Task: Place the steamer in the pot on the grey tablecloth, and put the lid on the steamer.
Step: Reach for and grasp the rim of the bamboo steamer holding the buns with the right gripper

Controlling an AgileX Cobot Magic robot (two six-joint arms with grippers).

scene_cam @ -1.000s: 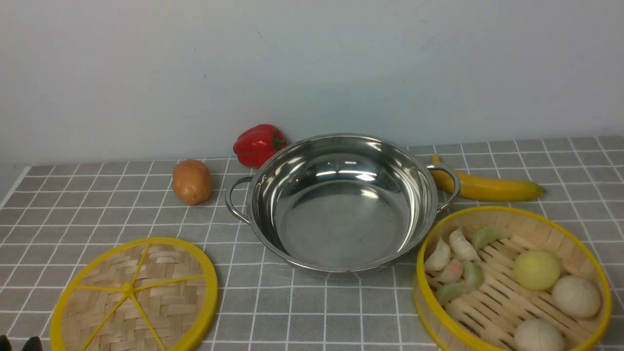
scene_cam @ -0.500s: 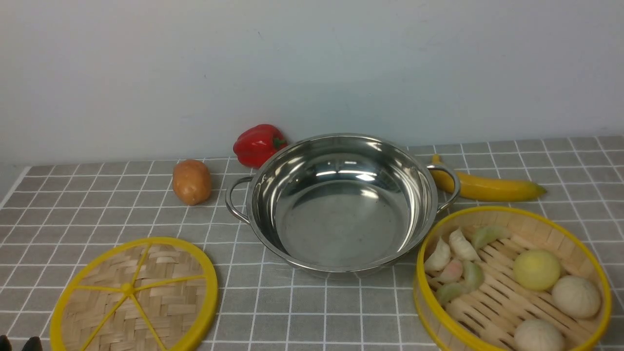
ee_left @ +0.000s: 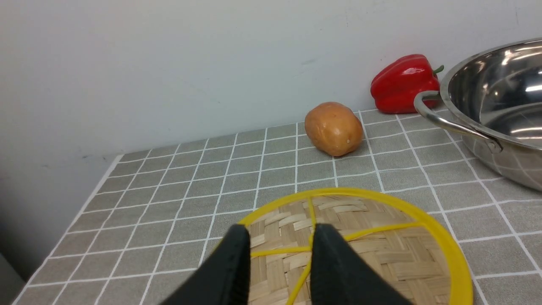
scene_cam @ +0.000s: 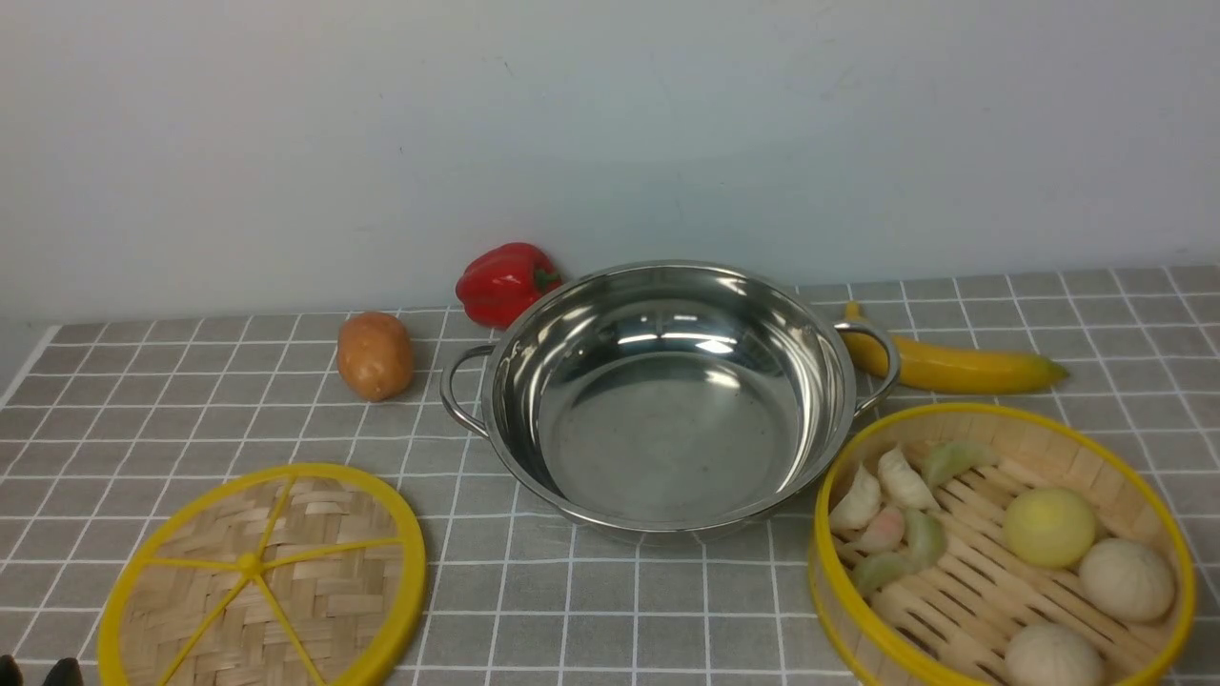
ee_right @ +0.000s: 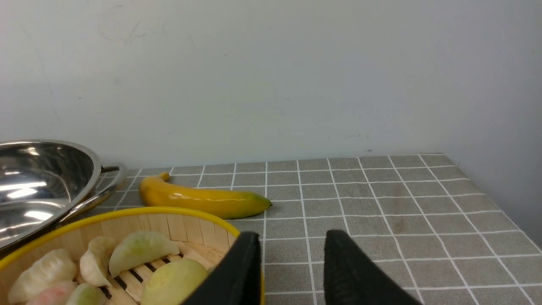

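The shiny steel pot [scene_cam: 667, 448] stands empty in the middle of the grey tablecloth [scene_cam: 191, 400]. To its right sits the steamer [scene_cam: 1058, 455], a yellow-rimmed bamboo basket that holds dumplings and round buns. At the near left the flat woven lid [scene_cam: 262, 576] lies on the cloth. My left gripper [ee_left: 280, 231] is open high in front of the lid [ee_left: 381, 250], gripping nothing; only its tips [scene_cam: 36, 671] show in the front view. My right gripper [ee_right: 292, 237] is open high in front of the steamer, both fingers short of its rim [ee_right: 169, 210].
A potato [scene_cam: 375, 354] and a red bell pepper [scene_cam: 505, 281] lie behind the pot's left handle. A banana [scene_cam: 953, 367] lies behind the steamer, right of the pot. A pale wall closes the back. The cloth ends at the left and right table edges.
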